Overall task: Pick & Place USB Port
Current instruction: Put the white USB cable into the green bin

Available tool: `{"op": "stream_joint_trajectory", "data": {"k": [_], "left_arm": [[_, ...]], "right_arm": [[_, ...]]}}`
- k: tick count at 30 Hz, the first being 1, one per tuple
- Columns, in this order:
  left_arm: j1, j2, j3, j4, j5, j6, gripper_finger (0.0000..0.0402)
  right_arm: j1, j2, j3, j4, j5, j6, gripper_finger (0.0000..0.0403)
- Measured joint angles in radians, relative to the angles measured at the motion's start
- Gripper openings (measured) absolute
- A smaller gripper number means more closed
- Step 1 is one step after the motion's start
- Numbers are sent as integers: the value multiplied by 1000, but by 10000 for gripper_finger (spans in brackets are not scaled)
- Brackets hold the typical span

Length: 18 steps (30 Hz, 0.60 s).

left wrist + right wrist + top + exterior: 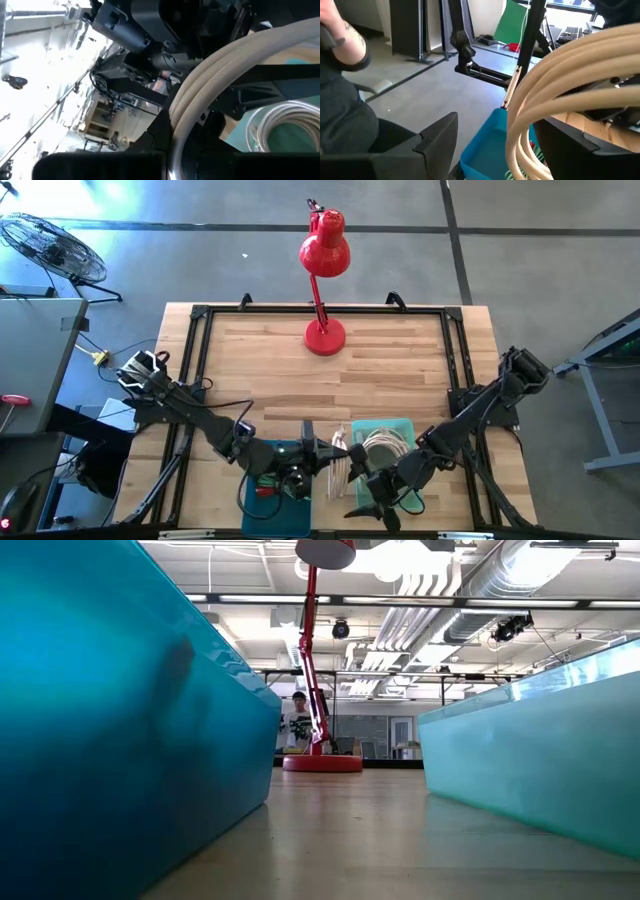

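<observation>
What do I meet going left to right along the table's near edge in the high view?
Left claw over the dark teal bin → cream cable loops → right claw over the light teal bin.

On the surface, a lamp stands at the far edge, midway across. Two bins sit side by side at the near edge: the left bin under the left arm, the right bin holding a coiled cable. A cable bundle hangs between them.
</observation>
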Motion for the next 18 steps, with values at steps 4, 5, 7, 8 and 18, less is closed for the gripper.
{"op": "stream_joint_trajectory", "data": {"k": [4,5,7,8,18], "left_arm": [[1,0,0,31,15,15,9],[1,0,0,40,13,24,9],[2,0,0,57,5,29,9],[2,0,0,67,4,31,9],[1,-1,0,62,-16,32,9]], "right_arm": [[-13,26,1,16,-7,-7,253],[-18,32,0,18,-8,-7,252],[-28,40,-1,45,-11,-9,252],[-32,41,-1,61,-13,-11,252],[-39,54,0,77,-32,-40,207]]}}
